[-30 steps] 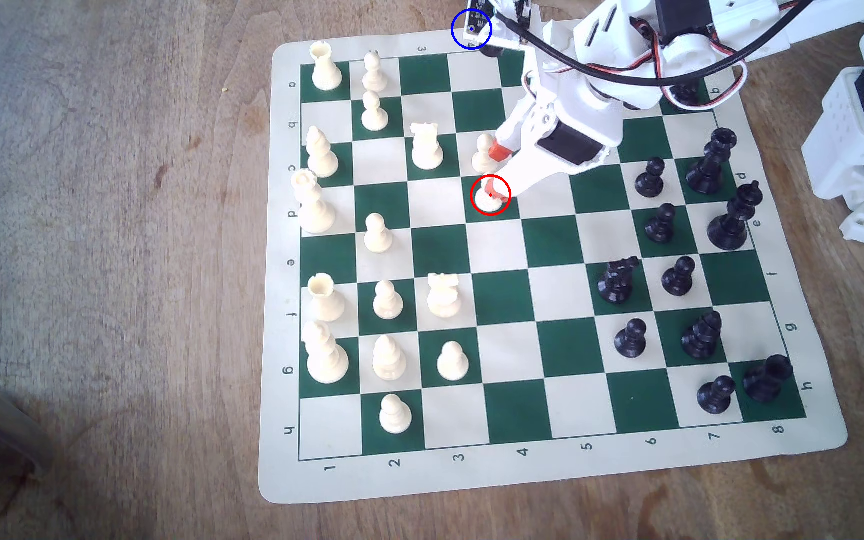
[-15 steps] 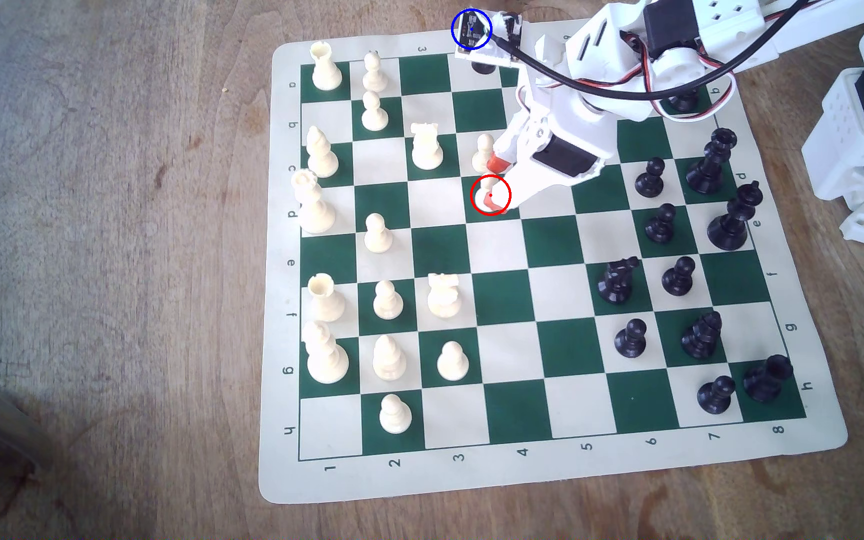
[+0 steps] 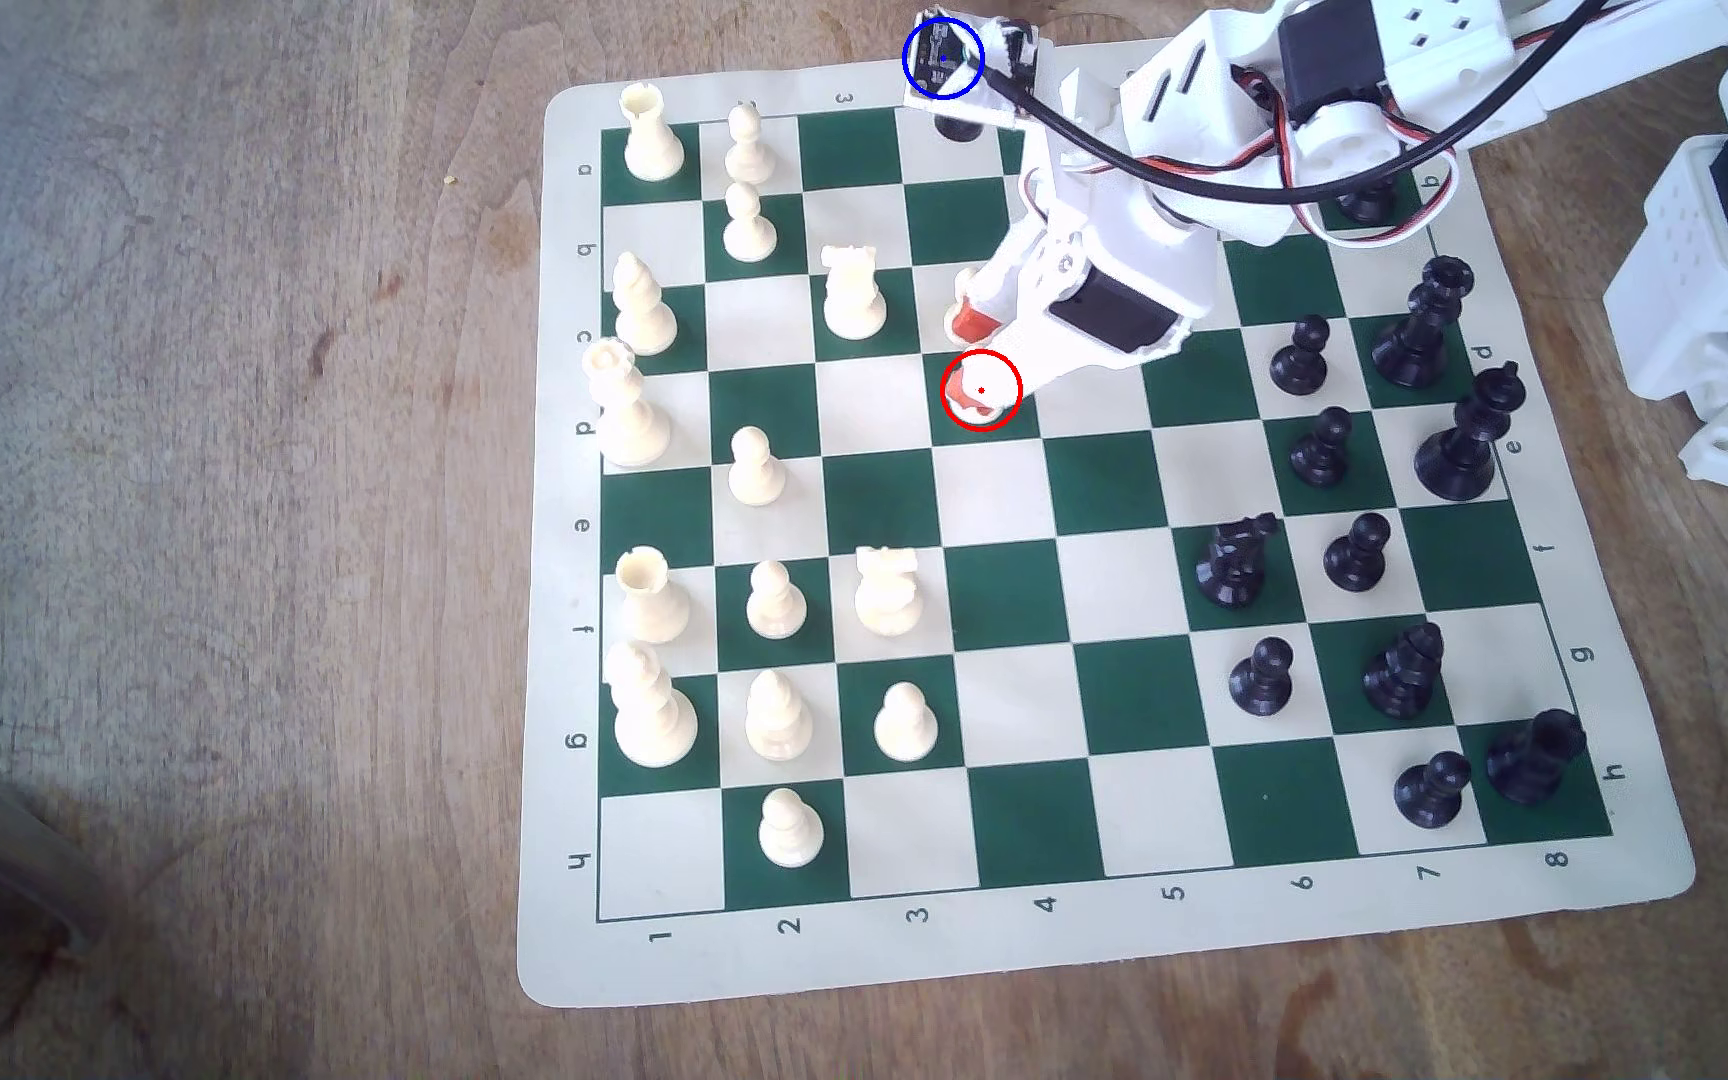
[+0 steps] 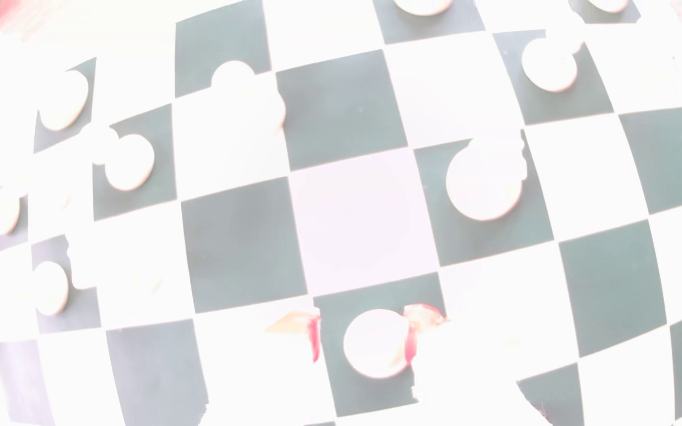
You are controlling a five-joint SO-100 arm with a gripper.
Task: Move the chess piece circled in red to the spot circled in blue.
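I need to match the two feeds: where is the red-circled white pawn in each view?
Exterior view: the pawn stands inside the red ring on a green square in column 4, row d, partly covered by the tool.
Wrist view: the pawn is the pale disc on a dark square, between the two orange fingertips.
Shared landmark: the orange fingertips on either side of it.

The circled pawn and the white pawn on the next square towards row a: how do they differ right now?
The circled pawn stands on a green square between the open claw's orange tips; its neighbour pawn stands on a cream square outside them, partly hidden by the claw. Both are upright and cream-white.
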